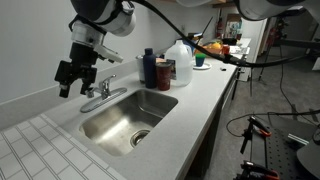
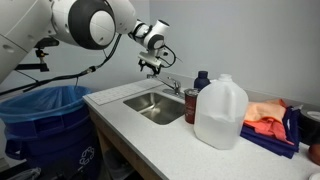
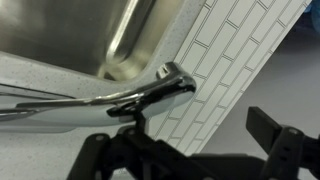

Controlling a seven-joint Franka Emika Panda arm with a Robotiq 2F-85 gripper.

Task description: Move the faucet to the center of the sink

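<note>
The faucet [image 1: 101,93] is a small chrome tap on the countertop behind the sink [image 1: 112,127]; its low spout reaches along the back of the basin. Both also show in an exterior view, the faucet [image 2: 173,88] and the sink [image 2: 150,108]. My gripper [image 1: 68,82] hangs open and empty just beside and slightly above the faucet, not touching it; it also shows in an exterior view [image 2: 151,66]. In the wrist view the chrome spout [image 3: 150,95] lies in front of the open jaws [image 3: 200,150], with the sink basin [image 3: 90,35] beyond it.
A dark blue bottle [image 1: 148,68], a red can [image 1: 162,72] and a large white plastic jug [image 1: 181,60] stand on the counter beside the sink. The jug [image 2: 220,112] is near colourful cloths [image 2: 265,118]. A blue bin [image 2: 40,120] stands by the counter. A plain white wall is behind the faucet.
</note>
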